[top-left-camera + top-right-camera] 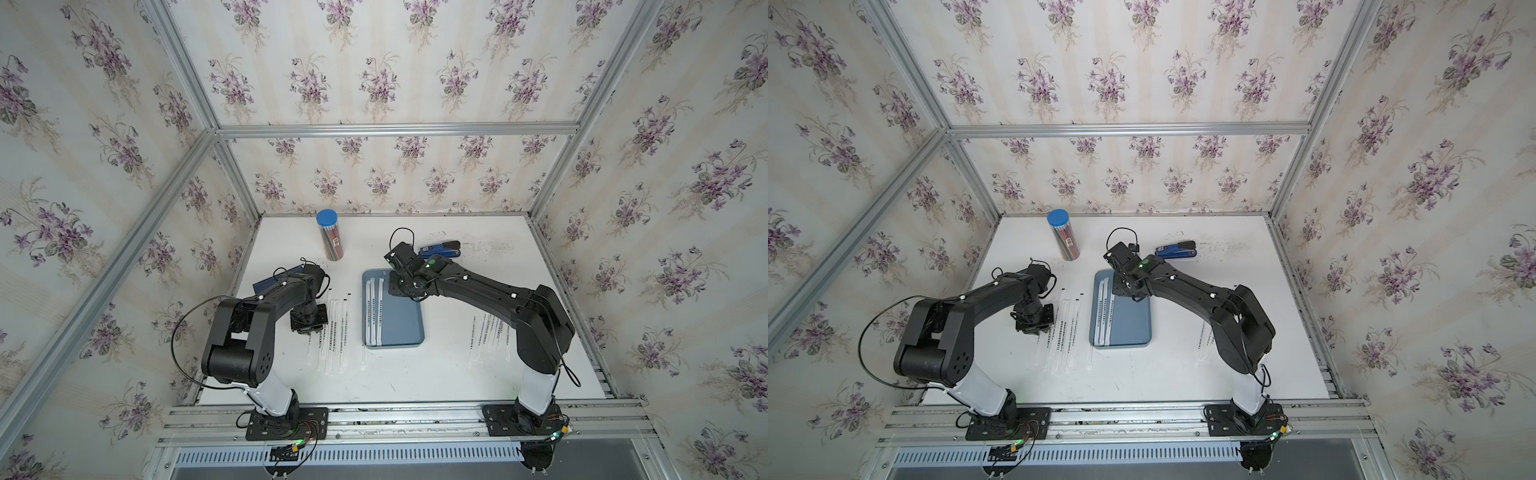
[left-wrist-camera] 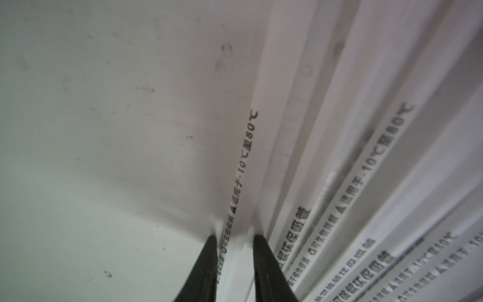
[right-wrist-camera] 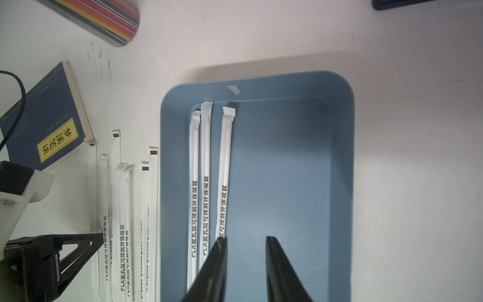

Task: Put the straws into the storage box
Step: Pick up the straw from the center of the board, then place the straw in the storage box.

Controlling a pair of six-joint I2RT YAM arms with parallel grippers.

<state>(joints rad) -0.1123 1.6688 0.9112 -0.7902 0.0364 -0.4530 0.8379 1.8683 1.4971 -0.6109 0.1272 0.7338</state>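
Straws (image 2: 243,162): one inside left hand (image 2: 235,239) in wrist view only, grip unclear; spread right hand (image 3: 247,239) over storage box (image 3: 341,157).

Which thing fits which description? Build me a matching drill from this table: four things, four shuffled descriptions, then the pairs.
1 storage box
2 pencil tube
3 left gripper
4 stapler

A blue and black, lying beyond the box's far end
B jaws astride one loose straw
C holds three straws
D clear, blue cap, upright

Pairs: 1-C, 2-D, 3-B, 4-A
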